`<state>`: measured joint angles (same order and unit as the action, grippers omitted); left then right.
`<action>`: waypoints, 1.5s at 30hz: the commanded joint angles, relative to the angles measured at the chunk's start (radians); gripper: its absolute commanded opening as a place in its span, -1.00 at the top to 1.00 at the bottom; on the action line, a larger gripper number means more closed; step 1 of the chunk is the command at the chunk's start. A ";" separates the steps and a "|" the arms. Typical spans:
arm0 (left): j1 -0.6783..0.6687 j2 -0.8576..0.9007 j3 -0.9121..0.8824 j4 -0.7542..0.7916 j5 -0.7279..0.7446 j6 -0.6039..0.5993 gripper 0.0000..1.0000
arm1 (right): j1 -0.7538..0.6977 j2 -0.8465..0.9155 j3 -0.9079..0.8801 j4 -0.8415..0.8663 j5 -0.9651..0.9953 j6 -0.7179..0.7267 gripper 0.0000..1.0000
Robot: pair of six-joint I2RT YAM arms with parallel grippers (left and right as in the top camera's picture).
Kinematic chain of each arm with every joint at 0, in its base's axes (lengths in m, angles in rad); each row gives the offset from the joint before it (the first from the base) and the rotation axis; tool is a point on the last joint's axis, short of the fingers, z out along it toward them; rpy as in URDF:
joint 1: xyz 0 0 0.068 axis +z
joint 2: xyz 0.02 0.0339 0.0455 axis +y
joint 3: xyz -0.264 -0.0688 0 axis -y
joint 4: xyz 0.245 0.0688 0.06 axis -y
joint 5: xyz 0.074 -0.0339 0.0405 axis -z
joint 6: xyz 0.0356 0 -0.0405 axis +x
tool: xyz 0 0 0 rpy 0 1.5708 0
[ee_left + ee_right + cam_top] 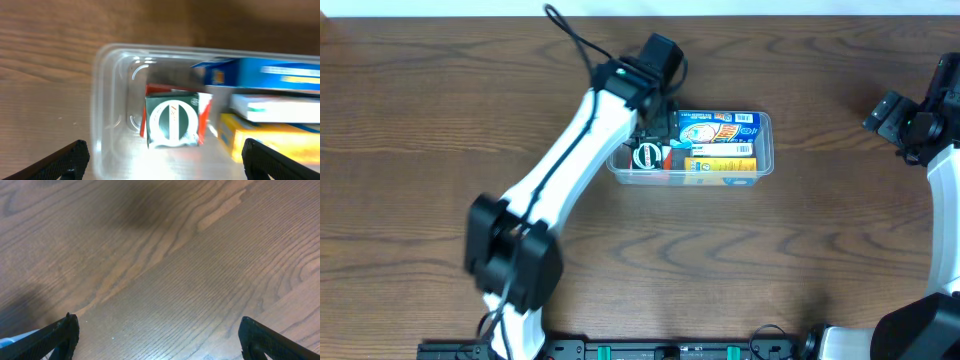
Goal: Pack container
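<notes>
The clear plastic container [767,140] lies in the middle of the table. Inside are a blue box [720,126], a yellow box [722,170] and a green-and-white box [648,155] at its left end. In the left wrist view the container wall [107,105] shows with the green-and-white box [172,120] over something red, the blue box [270,72], a white box [275,107] and the yellow box [270,142]. My left gripper [165,162] is open and empty above the container's left end. My right gripper [160,340] is open and empty over bare table at the far right.
The right arm [920,125] sits at the table's right edge. The left arm [570,160] stretches diagonally from the front left to the container. A black cable [570,35] loops behind the left wrist.
</notes>
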<state>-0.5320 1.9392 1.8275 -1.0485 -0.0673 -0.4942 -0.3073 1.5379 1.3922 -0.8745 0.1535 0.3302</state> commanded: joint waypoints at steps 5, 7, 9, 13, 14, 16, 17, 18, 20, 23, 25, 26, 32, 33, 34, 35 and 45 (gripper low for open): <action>0.002 -0.145 0.006 -0.047 -0.014 -0.002 -0.96 | -0.006 0.000 0.007 -0.001 0.007 0.013 -0.98; 0.002 -0.164 0.006 -0.047 0.017 -0.002 -0.96 | -0.006 0.000 0.007 -0.001 0.007 0.013 -0.98; 0.003 -0.174 0.006 -0.047 0.031 -0.001 -0.96 | -0.006 0.000 0.007 -0.001 0.007 0.013 -0.98; 0.003 -0.176 0.005 -0.059 0.029 0.001 -0.96 | -0.006 0.000 0.007 -0.001 0.007 0.013 -0.99; 0.004 -0.176 0.005 -0.066 0.007 0.030 -0.96 | -0.006 0.000 0.007 -0.001 0.007 0.013 -0.99; 0.012 -0.179 0.005 -0.100 -0.039 0.048 -0.96 | -0.006 0.000 0.007 -0.001 0.007 0.013 -0.98; 0.016 -0.182 0.005 -0.119 -0.061 0.048 -0.96 | -0.006 0.000 0.007 -0.001 0.007 0.014 -0.99; 0.025 -0.185 0.005 -0.145 -0.085 0.047 -0.96 | -0.006 0.000 0.007 -0.001 0.007 0.013 -0.99; 0.052 -0.202 0.005 -0.191 -0.111 0.044 -0.96 | -0.006 0.000 0.007 -0.001 0.007 0.013 -0.98; 0.108 -0.234 0.005 -0.235 -0.110 0.045 -0.96 | -0.006 0.000 0.007 -0.001 0.007 0.014 -0.99; 0.142 -0.260 0.005 -0.258 -0.110 0.058 -0.96 | -0.006 0.000 0.007 -0.001 0.007 0.013 -0.99; 0.162 -0.272 0.004 -0.264 -0.110 0.061 -0.96 | -0.006 0.000 0.007 -0.001 0.007 0.013 -0.99; 0.276 -0.398 -0.071 -0.135 -0.106 0.158 -0.96 | -0.006 0.000 0.007 -0.001 0.007 0.013 -0.98; 0.297 -0.430 -0.111 -0.075 -0.097 0.175 -0.96 | -0.006 0.000 0.007 -0.001 0.007 0.013 -0.99; 0.317 -0.461 -0.154 -0.015 -0.084 0.190 -0.96 | -0.006 0.000 0.007 -0.001 0.007 0.013 -0.98; 0.336 -0.494 -0.204 0.051 -0.068 0.209 -0.96 | -0.006 0.000 0.007 -0.001 0.007 0.013 -0.98; 0.499 -0.926 -0.975 0.793 0.039 0.277 -0.96 | -0.006 0.000 0.007 -0.001 0.007 0.013 -0.98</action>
<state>-0.0601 1.1156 1.0183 -0.3347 -0.0589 -0.2520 -0.3073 1.5379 1.3922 -0.8734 0.1535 0.3302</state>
